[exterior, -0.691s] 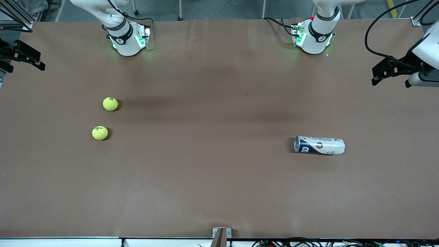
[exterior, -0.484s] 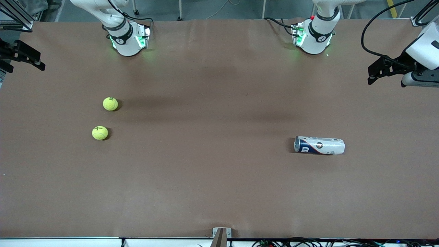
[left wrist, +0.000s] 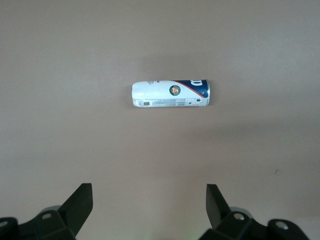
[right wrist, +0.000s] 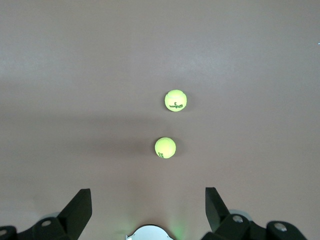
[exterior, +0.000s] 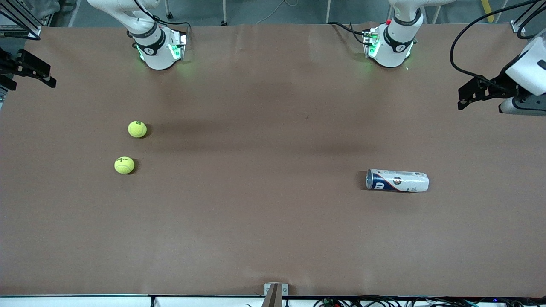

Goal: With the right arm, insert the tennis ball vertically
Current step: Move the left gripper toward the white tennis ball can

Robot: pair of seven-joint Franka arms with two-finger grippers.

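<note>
A: Wide brown worktop point(exterior: 264, 221), both arms up high. The tube can point(exterior: 397, 181) lies on its side toward the left arm's end, long axis running along the table.

B: So it needs standing up. Left claw point(left wrist: 149, 210) hangs spread above it; right claw point(right wrist: 148, 212), also spread, over two tennis balls point(exterior: 137, 128) point(exterior: 124, 165) at its own end.

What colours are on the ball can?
White with a navy end on the can; left wrist view shows it best.
</note>
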